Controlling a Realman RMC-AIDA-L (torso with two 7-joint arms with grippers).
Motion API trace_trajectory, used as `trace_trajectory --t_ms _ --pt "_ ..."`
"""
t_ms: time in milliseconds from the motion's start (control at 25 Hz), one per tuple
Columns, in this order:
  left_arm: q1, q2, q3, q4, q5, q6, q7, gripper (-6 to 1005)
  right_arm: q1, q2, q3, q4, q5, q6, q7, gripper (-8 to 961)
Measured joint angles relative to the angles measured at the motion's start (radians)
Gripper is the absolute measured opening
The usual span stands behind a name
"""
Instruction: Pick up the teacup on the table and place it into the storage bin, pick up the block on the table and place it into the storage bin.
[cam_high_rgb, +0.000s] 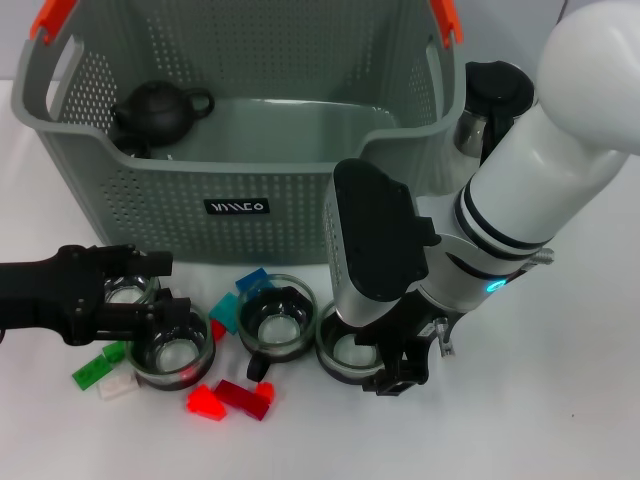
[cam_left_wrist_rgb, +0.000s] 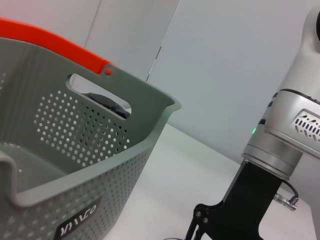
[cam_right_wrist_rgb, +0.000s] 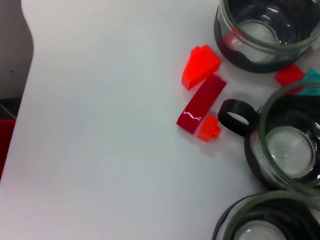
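Right gripper low on counter (cam_high_rgb: 560, 420), left gripper held higher, at 6 o'clock of storage bin (cam_high_rgb: 150, 215): right gripper (cam_high_rgb: 400, 365) closing on rightmost teacup (cam_high_rgb: 350, 352), left gripper (cam_high_rgb: 150, 300) above left teacup (cam_high_rgb: 172, 348), closure unclear; risk—crowded cups, blocks (cam_high_rgb: 245, 397) get knocked.

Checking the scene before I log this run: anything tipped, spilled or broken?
Nothing stands out. The glass teacups stand upright and empty on the table, the blocks lie loose between them, and a black teapot sits upright inside the storage bin. The right gripper is down among the cups, and the left gripper is held higher.
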Motion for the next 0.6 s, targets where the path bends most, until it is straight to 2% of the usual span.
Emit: trace_trajectory --t_ms 200,600 --pt "0.000 0.000 0.000 0.000 0.000 0.000 0.000 836 0.000 0.000 -0.003 -0.007 0.000 -0.002 0.000 417" --pt "-0.001 0.000 0.000 0.000 0.000 -0.002 0.000 836 0.002 -0.001 -0.003 -0.013 0.004 -0.025 0.000 200"
